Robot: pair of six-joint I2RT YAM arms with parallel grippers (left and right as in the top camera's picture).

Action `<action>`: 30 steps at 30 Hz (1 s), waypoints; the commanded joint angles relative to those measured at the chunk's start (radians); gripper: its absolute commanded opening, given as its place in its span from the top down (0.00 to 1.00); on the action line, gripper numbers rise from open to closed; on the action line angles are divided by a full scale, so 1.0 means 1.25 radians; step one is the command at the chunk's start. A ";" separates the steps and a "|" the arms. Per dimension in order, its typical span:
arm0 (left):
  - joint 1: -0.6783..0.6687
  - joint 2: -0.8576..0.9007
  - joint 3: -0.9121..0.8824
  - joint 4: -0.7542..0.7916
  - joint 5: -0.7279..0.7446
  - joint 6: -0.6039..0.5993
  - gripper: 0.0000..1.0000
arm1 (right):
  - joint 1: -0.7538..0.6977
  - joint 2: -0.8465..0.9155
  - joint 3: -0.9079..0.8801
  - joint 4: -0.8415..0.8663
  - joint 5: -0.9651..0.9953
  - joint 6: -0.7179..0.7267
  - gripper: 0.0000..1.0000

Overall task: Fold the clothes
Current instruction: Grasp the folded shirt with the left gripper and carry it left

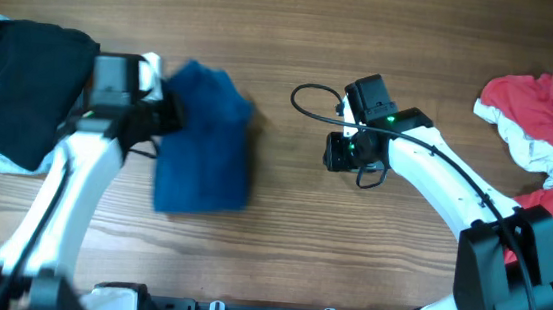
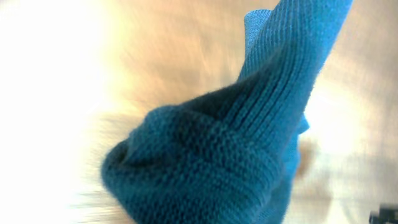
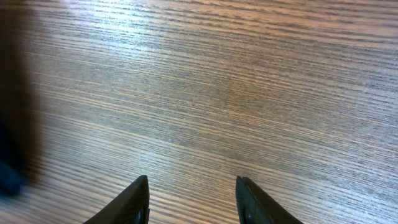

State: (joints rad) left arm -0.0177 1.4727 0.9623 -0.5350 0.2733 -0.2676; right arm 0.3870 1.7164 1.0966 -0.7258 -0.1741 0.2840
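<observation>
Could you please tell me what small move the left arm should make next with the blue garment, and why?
Probably carry the blue garment left and lay it on the dark pile. The blue garment looks nearly folded overhead, and the left wrist view shows cloth heaped up close. The right gripper hangs open, apart from it.

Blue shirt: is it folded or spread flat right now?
Folded: overhead shows the blue shirt as a compact block, no sleeves out. One edge is bunched at the left claw; it is gripped.
</observation>
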 commanded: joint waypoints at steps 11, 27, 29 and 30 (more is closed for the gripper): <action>0.325 -0.166 0.007 0.409 -0.283 0.086 0.96 | -0.001 -0.007 0.013 -0.017 0.015 0.005 0.55; 0.584 0.141 0.007 0.622 -0.269 -0.001 0.00 | -0.001 -0.007 0.013 -0.028 0.014 0.027 0.54; 0.613 0.151 0.007 0.610 -0.196 -0.029 0.00 | -0.001 -0.007 0.013 -0.031 0.014 0.027 0.54; 0.626 0.154 0.007 0.607 -0.152 -0.029 0.00 | -0.001 -0.007 0.013 -0.031 0.014 0.027 0.54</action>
State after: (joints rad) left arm 0.7193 1.6440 0.9588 0.2295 -0.0353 -0.2466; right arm 0.3870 1.7161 1.0966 -0.7624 -0.1741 0.3031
